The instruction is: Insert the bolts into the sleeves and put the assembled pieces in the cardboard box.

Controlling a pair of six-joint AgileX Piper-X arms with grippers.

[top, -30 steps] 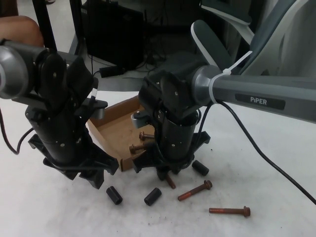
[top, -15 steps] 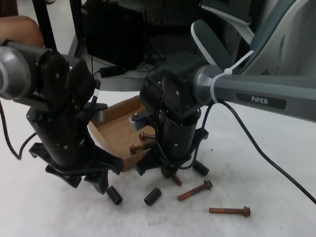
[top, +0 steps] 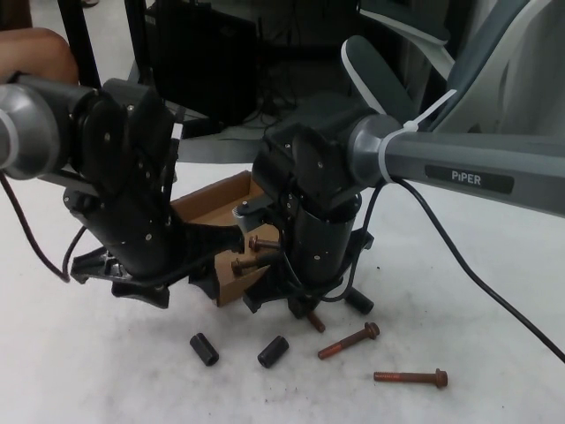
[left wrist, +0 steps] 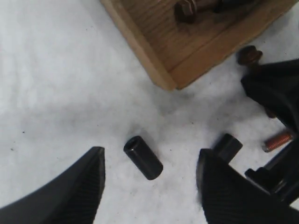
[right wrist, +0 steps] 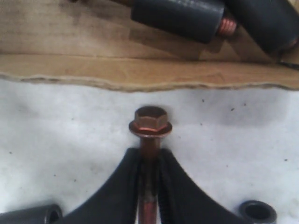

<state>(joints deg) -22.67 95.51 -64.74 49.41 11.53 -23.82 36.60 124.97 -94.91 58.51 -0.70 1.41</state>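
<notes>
Eyes on the bolt (right wrist: 150, 122). The right gripper (right wrist: 149, 156) has it pinched by the shank, hex head poking out front, low over the white bench (right wrist: 70, 140) and just short of the cardboard box (right wrist: 140, 70) wall. The threaded end runs back between the fingers. My read is that this is a carrying hold, and the thread will need freeing before anything slides onto it.

Now the partner piece. A black sleeve (left wrist: 143, 157) lies on its side on the bench, off the box's corner. The left gripper (left wrist: 150, 161) hangs over it with fingers spread wide, one on each side and neither touching. That looks like a line-up for the pick: bolt in one gripper, sleeve about to go in the other.

Inside the box, the right wrist view catches the assembled pieces (right wrist: 177, 18), with a copper thread tip peeking out of a black sleeve. So part of the job looks banked.

In the high view the arms' bulk sits over the action, and it takes the wrist cameras to settle the grips. What the high view adds is the remaining stock. A second sleeve (top: 274, 352) lies near the first and a third sleeve (top: 358, 301) by the right arm's gripper. A loose bolt (top: 349, 341) and a farther bolt (top: 410, 377) lie out on the open bench.
</notes>
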